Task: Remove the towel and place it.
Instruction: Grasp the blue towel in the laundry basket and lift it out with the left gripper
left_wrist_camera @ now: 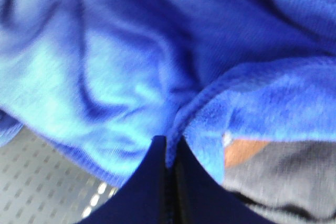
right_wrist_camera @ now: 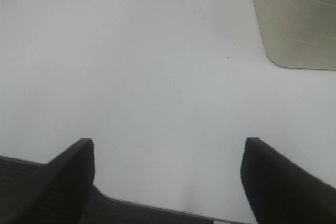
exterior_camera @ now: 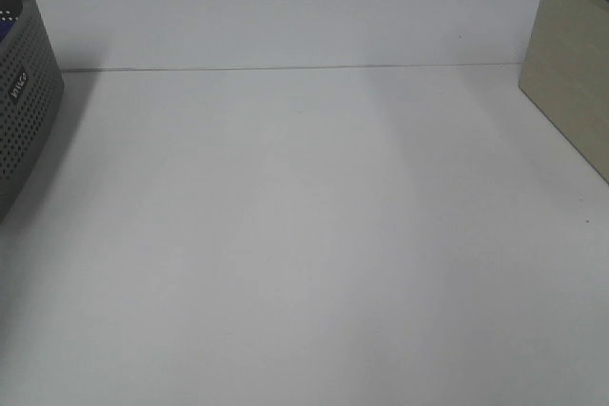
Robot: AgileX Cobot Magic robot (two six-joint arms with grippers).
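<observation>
The towel [left_wrist_camera: 157, 51] is a royal-blue fleecy cloth, crumpled and filling most of the left wrist view. My left gripper [left_wrist_camera: 169, 153] is shut, its two dark fingers pinching a stitched fold of the towel between them. Grey and orange fabric [left_wrist_camera: 273, 166] lies under the towel's edge. A perforated grey basket wall [left_wrist_camera: 42, 182] shows beside the fingers. My right gripper [right_wrist_camera: 168, 156] stands open over the bare white table, nothing between its fingers. Neither gripper appears in the exterior high view.
A dark grey perforated basket [exterior_camera: 24, 111] stands at the table's left edge. A beige box [exterior_camera: 571, 73] stands at the right edge, and its beige corner [right_wrist_camera: 294, 19] shows in the right wrist view. The white table [exterior_camera: 304, 235] spreads between them.
</observation>
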